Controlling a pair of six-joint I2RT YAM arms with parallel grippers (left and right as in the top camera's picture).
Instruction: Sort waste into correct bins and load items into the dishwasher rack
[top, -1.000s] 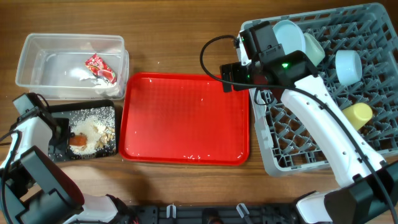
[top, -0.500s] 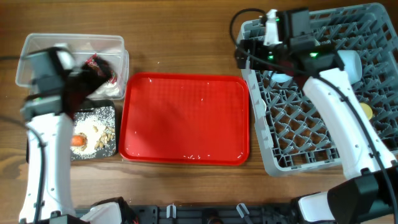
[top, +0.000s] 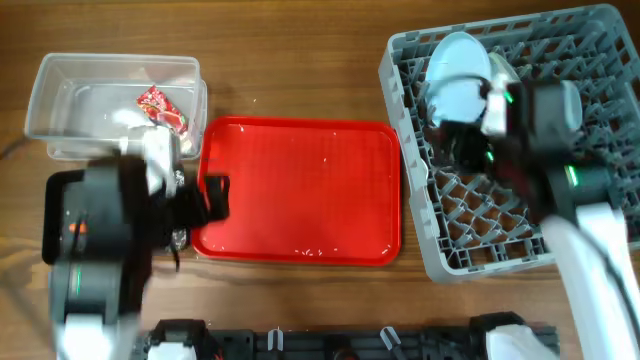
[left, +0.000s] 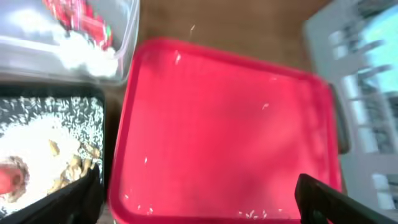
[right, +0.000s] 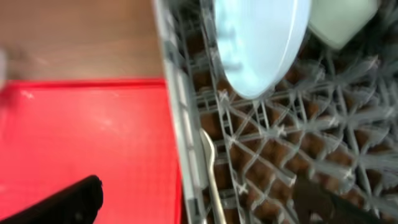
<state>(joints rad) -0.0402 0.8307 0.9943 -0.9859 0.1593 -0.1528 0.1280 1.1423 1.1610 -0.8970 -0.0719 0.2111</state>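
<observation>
1. Table (top: 300, 60): brown wood, filling the overhead frame beneath everything listed.
2. Dishwasher rack (top: 480, 230): grey crate with a lattice of pegs, right side of the overhead frame, partly hidden by the blurred right arm.
3. Red tray (top: 300, 190): centre of the overhead frame, between rack and bins; only stray pale grains on its surface.
4. Clear tub (top: 60, 90): upper left of the overhead frame, just beside the red tray's upper left corner.
5. Black tray (left: 37, 102): left edge of the left wrist frame, directly below the clear tub; largely covered by the left arm in the overhead view.
6. Left gripper (left: 198, 180): dark fingers spread wide at the lower corners of the left wrist frame, nothing between them, above the red tray.
7. Right gripper (right: 199, 185): fingers likewise spread wide and empty, above the rack's left wall.
8. Plate (right: 261, 43): light blue, standing on edge among the pegs, upper part of the rack.
9. Pale green bowl (right: 342, 22): in the rack, just right of the plate.
10. Spoon (right: 214, 168): white, lying in the rack along its left wall, below the plate.
11. Tissue (left: 81, 53): white, crumpled, inside the clear tub.
12. Wrapper (left: 78, 15): red, printed, in the clear tub, touching the tissue.
13. Food scraps (left: 37, 137): beige crumbs heaped on the black tray.
14. Carrot (left: 9, 177): orange-red, at the lower left frame edge, among the scraps.
</observation>
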